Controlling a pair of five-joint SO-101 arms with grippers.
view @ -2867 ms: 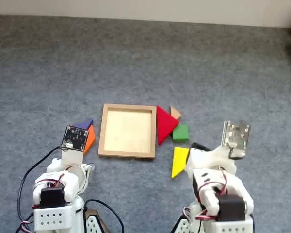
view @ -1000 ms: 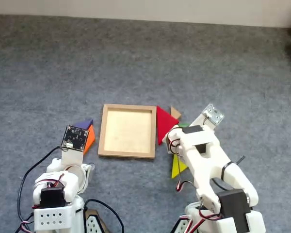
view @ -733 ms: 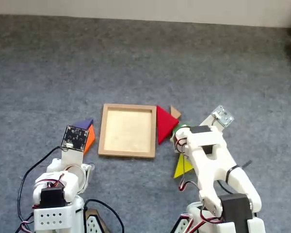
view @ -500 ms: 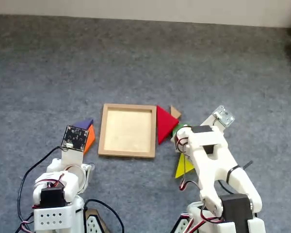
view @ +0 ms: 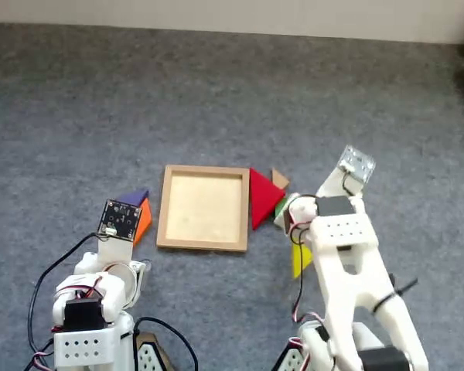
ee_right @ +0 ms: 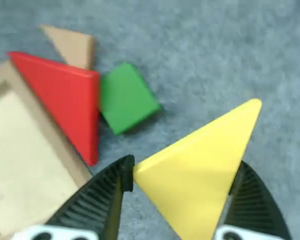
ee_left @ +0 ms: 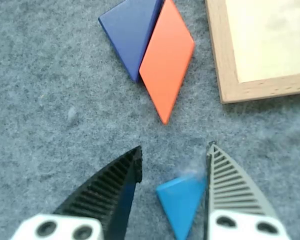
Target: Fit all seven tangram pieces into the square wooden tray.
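Right arm [view: 344, 247] has swung out over the loose pieces, and the flat yellow wooden triangle [view: 300, 257] has shifted a little away from the square wooden tray [view: 203, 169].

From the high view I see no piece in the tray yet. A large red triangle [view: 261, 197] lies against the rim on the right arm's side, and the left arm [view: 100, 286] is parked. On the left wrist view, the left arm's jaws are spread around a small light-blue triangle [ee_left: 182, 200], with an orange parallelogram [ee_left: 166, 60] and a dark blue triangle [ee_left: 130, 32] touching each other beyond. On the right wrist view, the right arm's jaws pinch the yellow triangle [ee_right: 195, 175], which is smooth, matte and sharp-cornered. I judge this to be the first placement. Next I must carry the piece over the tray, square it to a corner, and lower it flat.
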